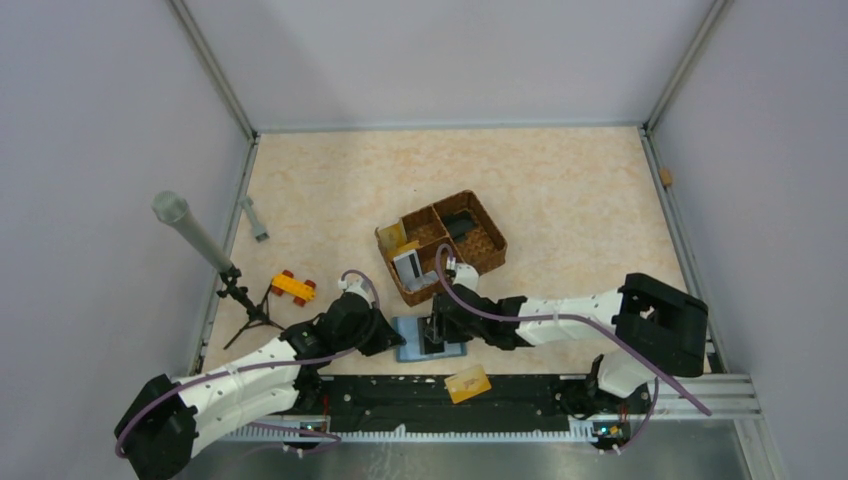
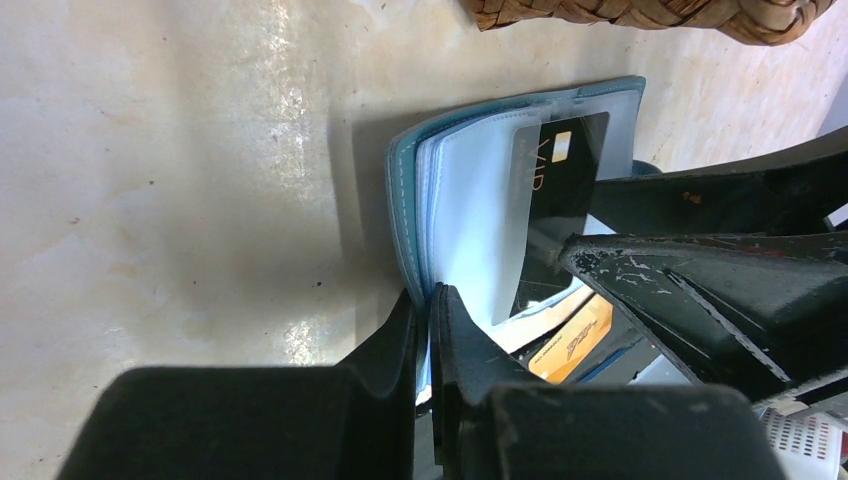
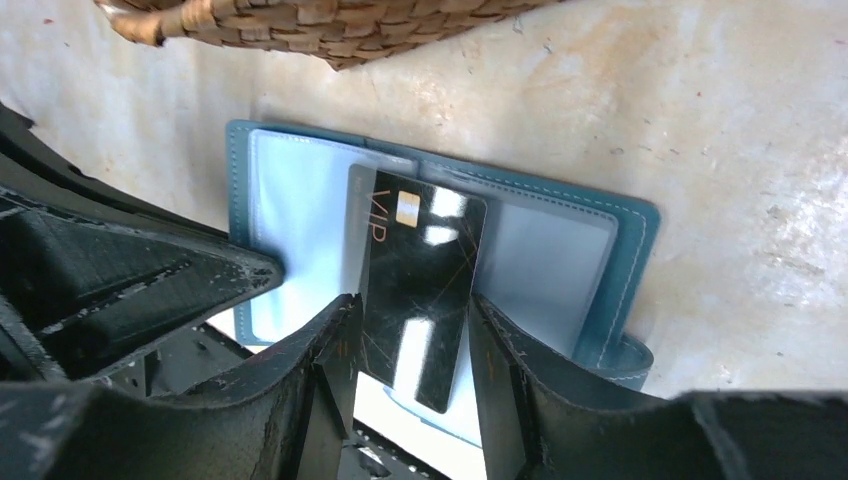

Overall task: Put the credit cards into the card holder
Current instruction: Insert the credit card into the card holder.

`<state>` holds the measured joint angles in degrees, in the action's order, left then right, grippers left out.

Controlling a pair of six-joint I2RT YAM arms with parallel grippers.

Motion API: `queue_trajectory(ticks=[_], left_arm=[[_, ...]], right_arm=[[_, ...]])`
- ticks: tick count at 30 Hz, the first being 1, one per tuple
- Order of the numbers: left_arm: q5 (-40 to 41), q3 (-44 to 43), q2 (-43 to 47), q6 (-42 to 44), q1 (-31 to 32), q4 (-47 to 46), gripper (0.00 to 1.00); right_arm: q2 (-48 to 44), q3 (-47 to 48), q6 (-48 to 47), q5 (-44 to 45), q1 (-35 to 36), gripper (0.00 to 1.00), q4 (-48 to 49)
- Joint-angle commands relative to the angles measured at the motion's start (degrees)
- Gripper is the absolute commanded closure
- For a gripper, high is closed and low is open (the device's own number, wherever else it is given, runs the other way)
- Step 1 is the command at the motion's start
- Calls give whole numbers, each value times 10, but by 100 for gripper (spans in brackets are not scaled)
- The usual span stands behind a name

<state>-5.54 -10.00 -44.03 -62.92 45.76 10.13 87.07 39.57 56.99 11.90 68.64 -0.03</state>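
The teal card holder [image 1: 412,346] lies open on the table in front of the basket, its pale blue sleeves [image 3: 290,200] facing up. My left gripper [image 2: 428,300] is shut on the card holder's left edge [image 2: 405,210]. A black credit card [image 3: 420,270] marked VIP sits partly inside a clear sleeve. My right gripper [image 3: 415,340] stands open, with one finger on each side of the card's free end. An orange card [image 1: 467,384] lies on the near rail, and it shows in the left wrist view [image 2: 580,340] too. A gold card [image 1: 392,238] and a white-grey card [image 1: 408,268] stand in the basket.
A brown wicker compartment basket [image 1: 495,250] stands just behind the card holder. A yellow-and-red toy block [image 1: 293,287] lies to the left, beside a small tripod [image 1: 245,305] that carries a grey cylinder [image 1: 185,225]. The black rail [image 1: 400,405] runs along the near edge.
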Motion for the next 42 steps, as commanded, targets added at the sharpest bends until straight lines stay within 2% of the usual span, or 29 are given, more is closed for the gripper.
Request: queue_trajectory(ticks=[1,10,17,32,39,42], left_arm=[[4,10,-4,7,1,5,95],[2,9,-4,10,2,3,91],[-3,7,-2,15,2,-1,76],[-12,6,15,17,1,-7,69],[-17,7,16,17,2,-14,68],[-15,9,18,17,2,-14,68]], right_arm=[[-12,20,-11,25,14,55,-59],[20,41,-14,-1,20,62,-56],[53,75,-31,-38,19,66,-33],[84,109,-12,-89,18,68,19],[83,105,33,-103,9,87,25],[87,103,40,-111,6,87,30]])
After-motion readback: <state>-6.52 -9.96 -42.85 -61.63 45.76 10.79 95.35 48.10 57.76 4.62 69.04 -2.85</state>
